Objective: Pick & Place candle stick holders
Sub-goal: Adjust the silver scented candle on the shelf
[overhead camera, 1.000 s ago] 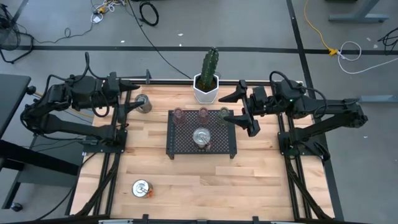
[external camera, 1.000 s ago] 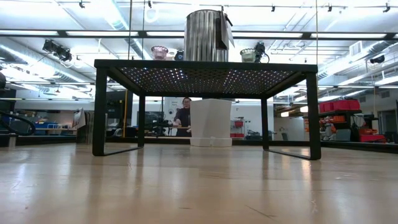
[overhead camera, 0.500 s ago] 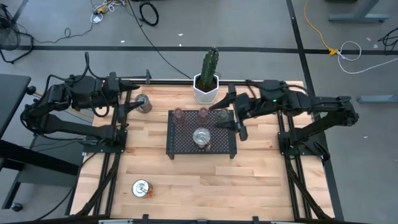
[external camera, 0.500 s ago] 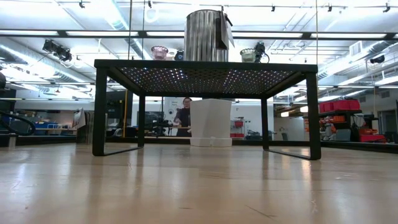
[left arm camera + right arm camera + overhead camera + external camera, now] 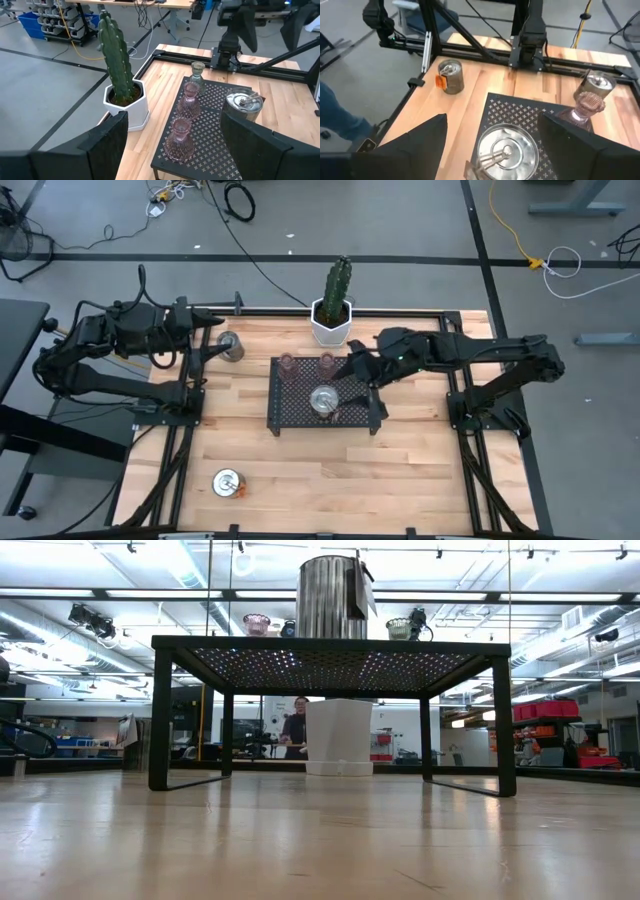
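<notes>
The right gripper (image 5: 362, 372), fingers spread wide and empty, is held above the black mesh tray (image 5: 290, 415) at frame centre, beside the shiny silver metal holder (image 5: 323, 400). That holder is judged rigid, smooth, slippery; its rim suits gripping. Fragile tinted glass cups (image 5: 186, 95) crowd the tray's upper edge, limiting room.

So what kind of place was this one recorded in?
Most likely a robotics lab or workshop: a wooden table framed in black rails stands on a bare grey floor with loose cables, and the low view shows open ceiling ducts and stocked shelves.
</notes>
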Controlling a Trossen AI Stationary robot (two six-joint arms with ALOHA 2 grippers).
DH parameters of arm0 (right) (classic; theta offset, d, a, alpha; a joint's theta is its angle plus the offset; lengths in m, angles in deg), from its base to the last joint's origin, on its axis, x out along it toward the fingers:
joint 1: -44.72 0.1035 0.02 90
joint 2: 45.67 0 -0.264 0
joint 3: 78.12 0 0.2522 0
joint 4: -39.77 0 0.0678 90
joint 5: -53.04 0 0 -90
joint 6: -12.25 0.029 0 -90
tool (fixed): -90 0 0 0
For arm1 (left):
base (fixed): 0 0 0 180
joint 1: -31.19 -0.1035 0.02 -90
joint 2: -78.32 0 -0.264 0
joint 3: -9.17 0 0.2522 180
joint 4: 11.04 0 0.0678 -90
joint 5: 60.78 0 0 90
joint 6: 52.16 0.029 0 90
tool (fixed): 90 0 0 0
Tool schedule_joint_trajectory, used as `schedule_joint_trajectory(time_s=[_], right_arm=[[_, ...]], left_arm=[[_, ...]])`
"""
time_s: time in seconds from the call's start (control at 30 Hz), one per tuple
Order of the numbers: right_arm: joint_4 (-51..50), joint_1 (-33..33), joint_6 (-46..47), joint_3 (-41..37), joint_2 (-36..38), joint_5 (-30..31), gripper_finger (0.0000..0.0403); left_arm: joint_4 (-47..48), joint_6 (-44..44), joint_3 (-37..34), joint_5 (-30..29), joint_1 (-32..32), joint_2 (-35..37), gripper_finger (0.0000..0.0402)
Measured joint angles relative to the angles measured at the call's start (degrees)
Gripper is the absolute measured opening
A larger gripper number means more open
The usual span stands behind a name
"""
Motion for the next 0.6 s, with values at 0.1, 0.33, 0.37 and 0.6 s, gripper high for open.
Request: schedule_joint_trajectory(time_s=[0.1, 0.33, 0.37, 0.6], right_arm=[[-0.42, 0.00, -0.05, 0.00, -1.07, 0.00, 0.0313], [0.28, 0.00, 3.17, -0.02, -2.61, 0.07, 0.0314], [0.85, 0.01, 4.46, -0.02, -2.68, 0.04, 0.0314], [1.45, 0.02, 8.19, -0.02, -2.69, 4.38, 0.0314]], left_arm=[[0.07, 0.00, 0.00, 0.00, 0.00, 0.00, 0.0319], [0.14, 0.02, 0.00, 0.00, 0.00, 0.00, 0.0319], [0.14, 0.02, 0.00, 0.00, 0.00, 0.00, 0.0319], [0.29, 0.02, 0.00, 0.00, 0.00, -0.01, 0.0319]])
